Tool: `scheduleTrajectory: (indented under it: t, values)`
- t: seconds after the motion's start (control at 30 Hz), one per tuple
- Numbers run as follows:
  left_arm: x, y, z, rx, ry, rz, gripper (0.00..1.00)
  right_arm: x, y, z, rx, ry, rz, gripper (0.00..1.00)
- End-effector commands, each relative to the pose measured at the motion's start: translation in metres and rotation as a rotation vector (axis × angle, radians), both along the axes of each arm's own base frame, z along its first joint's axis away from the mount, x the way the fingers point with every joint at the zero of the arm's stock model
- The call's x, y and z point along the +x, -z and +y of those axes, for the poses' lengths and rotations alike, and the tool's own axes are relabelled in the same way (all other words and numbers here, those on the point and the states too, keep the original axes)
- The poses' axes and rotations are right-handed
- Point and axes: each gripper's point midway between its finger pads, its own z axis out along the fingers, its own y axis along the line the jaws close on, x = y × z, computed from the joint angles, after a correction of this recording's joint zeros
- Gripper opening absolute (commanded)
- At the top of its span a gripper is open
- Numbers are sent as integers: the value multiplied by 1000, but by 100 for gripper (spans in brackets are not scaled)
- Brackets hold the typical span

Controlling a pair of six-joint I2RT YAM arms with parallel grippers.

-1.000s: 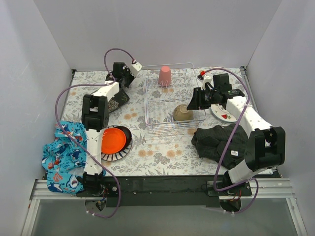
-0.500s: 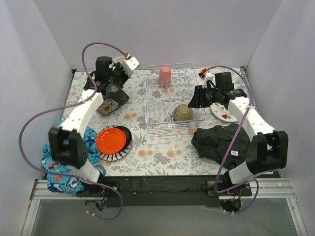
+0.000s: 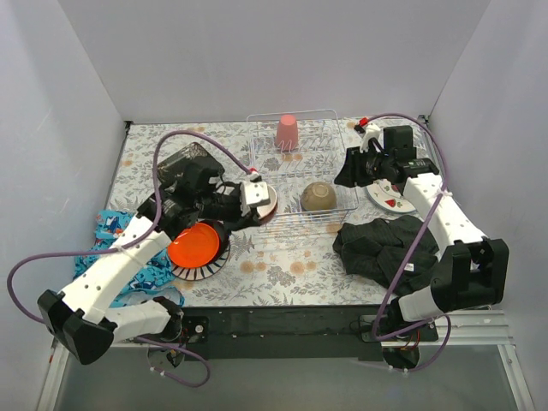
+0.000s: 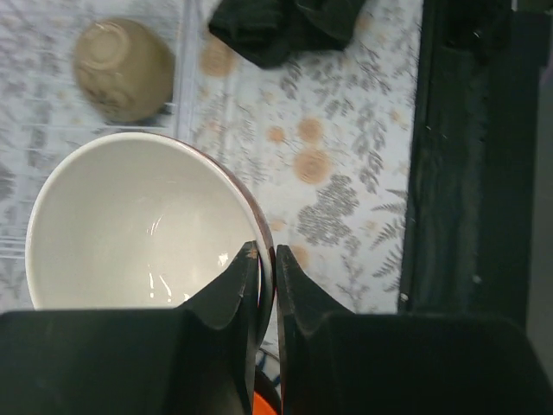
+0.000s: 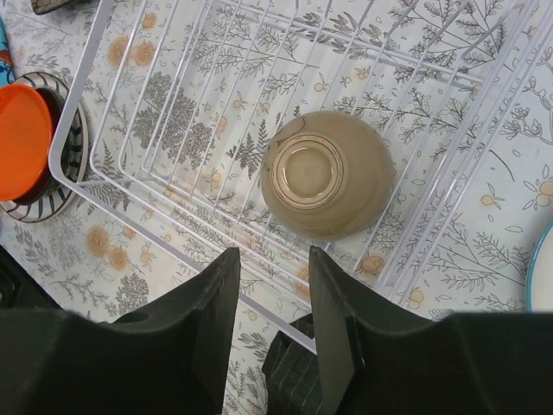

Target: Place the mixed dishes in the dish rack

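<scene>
We see the white wire dish rack (image 3: 295, 171) holding an upturned pink cup (image 3: 287, 131) far, an inverted tan bowl (image 3: 318, 196) near-right; the red bowl (image 4: 130, 216) tilts at its left edge.

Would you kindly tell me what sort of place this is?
Probably a lab test booth, not a kitchen: white walls enclose a floral-covered table, and a metal rail lines its near edge.

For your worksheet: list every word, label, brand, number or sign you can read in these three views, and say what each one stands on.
Readable text: none in any view.
White tag on the black cloth: too small to read.
Red bowl, tan-bottomed bowl, pink cup: no lettering shows.
</scene>
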Motion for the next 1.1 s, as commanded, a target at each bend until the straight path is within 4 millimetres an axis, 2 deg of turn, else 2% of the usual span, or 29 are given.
scheduleTrajectory:
  t: [0.0, 0.1, 0.13, 0.27, 0.33, 0.37, 0.43, 0.47, 0.6, 0.63, 0.73, 0.83, 1.0, 1.07]
  values:
    - [-38, 14, -14, 29, 107, 53, 0, 1, -22, -7, -32, -16, -127, 46]
    - [-56, 40, -29, 105, 171, 41, 0, -3, -27, -11, -51, -16, -156, 46]
    - [-61, 56, -29, 141, 176, 47, 0, -4, -27, -11, -54, -17, -163, 46]
    - [-85, 88, -39, 211, 251, 1, 0, -11, -33, -12, -51, -19, -189, 46]
    - [-83, 98, -41, 222, 238, -48, 0, -15, -35, -13, -53, -22, -205, 46]
    - [-89, 116, -37, 256, 250, -45, 0, -16, -36, -14, -55, -24, -214, 46]
    - [-83, 120, -39, 241, 229, -93, 0, -22, -35, -15, -61, -35, -225, 46]
    - [-84, 131, -37, 254, 227, -92, 0, -25, -34, -15, -70, -49, -234, 46]
    - [-75, 137, -46, 231, 207, -149, 0, -42, -31, -14, -81, -110, -265, 46]
    - [-71, 139, -46, 240, 197, -164, 0, -45, -25, -14, -88, -116, -248, 46]
    - [-65, 147, -51, 244, 181, -179, 2, -50, -18, -14, -98, -125, -238, 46]
    - [-68, 149, -56, 231, 201, -170, 22, -51, -15, -12, -102, -140, -232, 46]
    - [-79, 151, -55, 220, 228, -123, 37, -49, -9, -7, -115, -163, -224, 45]
    - [-80, 145, -56, 207, 225, -120, 44, -49, -9, -6, -117, -175, -226, 45]
